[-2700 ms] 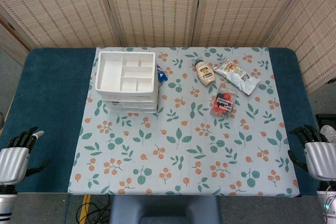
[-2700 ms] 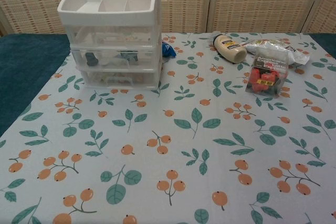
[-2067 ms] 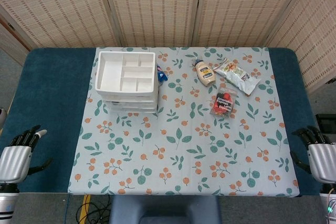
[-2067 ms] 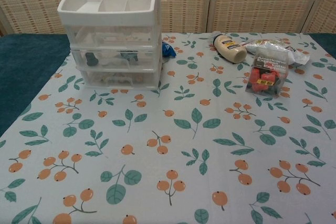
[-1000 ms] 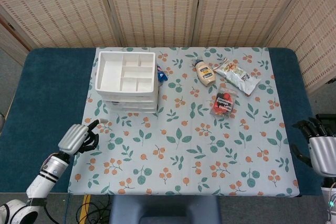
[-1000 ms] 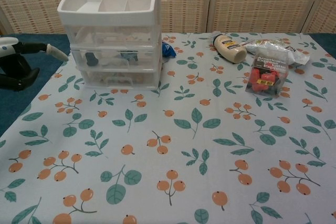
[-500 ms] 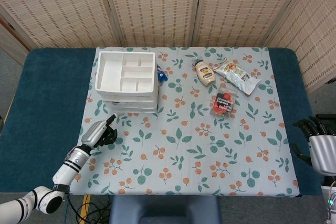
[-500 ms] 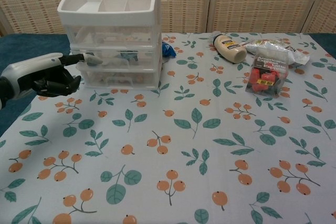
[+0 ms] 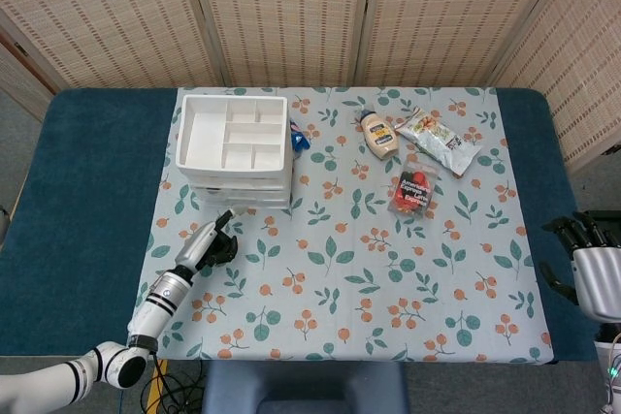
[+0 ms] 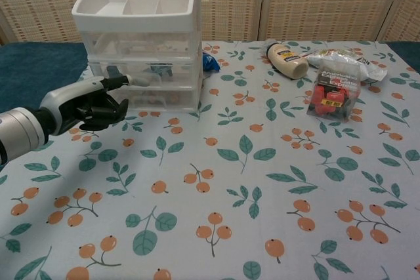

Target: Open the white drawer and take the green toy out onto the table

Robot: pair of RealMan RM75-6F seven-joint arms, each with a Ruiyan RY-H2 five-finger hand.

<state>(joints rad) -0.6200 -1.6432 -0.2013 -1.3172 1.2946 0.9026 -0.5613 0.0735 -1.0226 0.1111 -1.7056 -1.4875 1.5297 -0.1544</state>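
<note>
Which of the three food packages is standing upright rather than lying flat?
The clear packet with red contents stands upright; the mayonnaise bottle and crinkly snack bag lie flat.

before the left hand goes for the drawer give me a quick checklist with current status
1. Left hand lined up in front of the white drawer unit: ok, an extended finger points at the drawer fronts.
2. Hand free: ok, it holds nothing.
3. Drawers shut: ok, none is pulled out.
4. Which drawer has the green toy: cannot tell, contents show only as dim shapes.
5. Cloth in front of the unit free for the toy: ok.
6. Right hand out of the way: ok, it is at the table's right edge.
</note>
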